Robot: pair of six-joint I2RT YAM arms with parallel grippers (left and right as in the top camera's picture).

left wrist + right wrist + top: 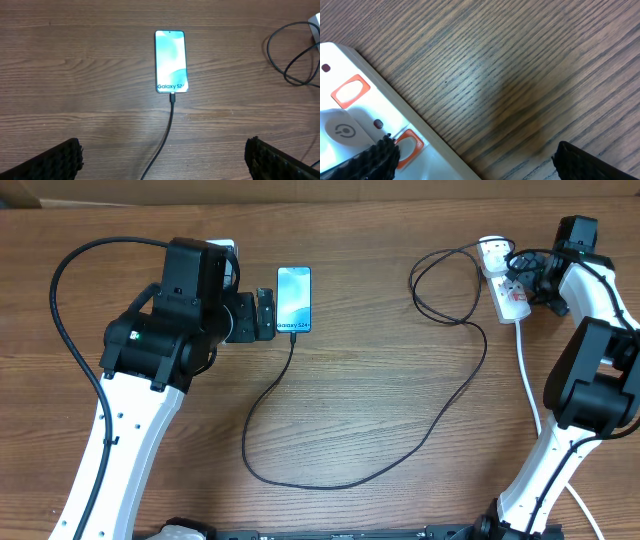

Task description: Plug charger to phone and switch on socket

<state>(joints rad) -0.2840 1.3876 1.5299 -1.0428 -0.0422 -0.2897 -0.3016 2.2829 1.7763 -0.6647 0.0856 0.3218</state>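
left gripper (162, 152) wide, empty | phone (171, 61) ahead, charger (167, 131) tip at its near edge | right gripper (475, 152) wide, socket (350, 115) by one finger

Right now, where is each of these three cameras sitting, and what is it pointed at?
Overhead: fixed above the table, looking straight down; both arms show, left arm and right arm.
Left wrist: on the left arm, looking down at the phone and black cable; its own fingers frame the bottom corners.
Right wrist: on the right arm, close over the white power strip; its fingertips show at the bottom corners.
Shared: overhead and left wrist both show phone and cable.
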